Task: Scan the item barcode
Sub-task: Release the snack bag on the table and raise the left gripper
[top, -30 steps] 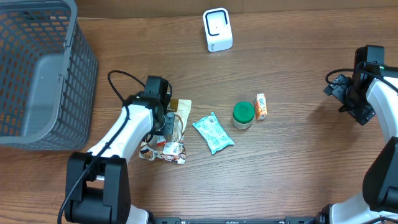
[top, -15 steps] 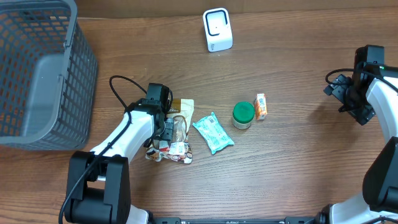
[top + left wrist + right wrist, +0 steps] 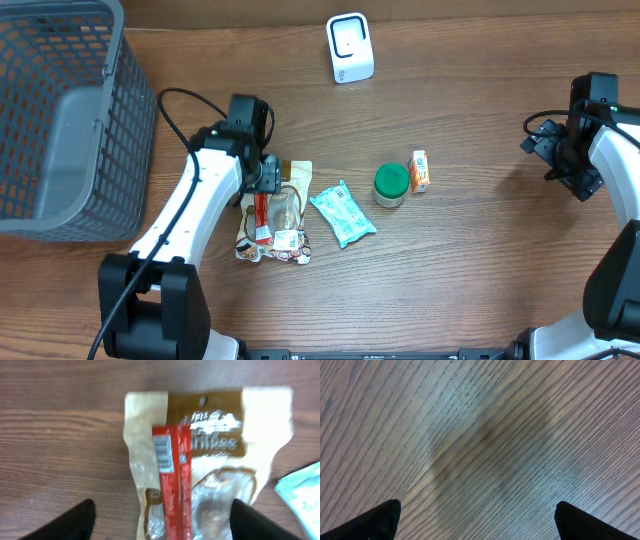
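Release: left gripper (image 3: 162,506), shut moments ago, now wide, empty; red stick pack (image 3: 172,485) on snack pouch (image 3: 220,445) beneath, barcode (image 3: 163,455) up; we judge regrasp needed; right gripper (image 3: 477,507) wide, empty.

The surface (image 3: 480,260) is brown wood with a visible grain and a matt finish. The pouch (image 3: 260,420) is glossy cream film with a clear window; the red stick wrapper (image 3: 177,490) on it shines too. The basket (image 3: 135,120) looks like grey matt plastic mesh.
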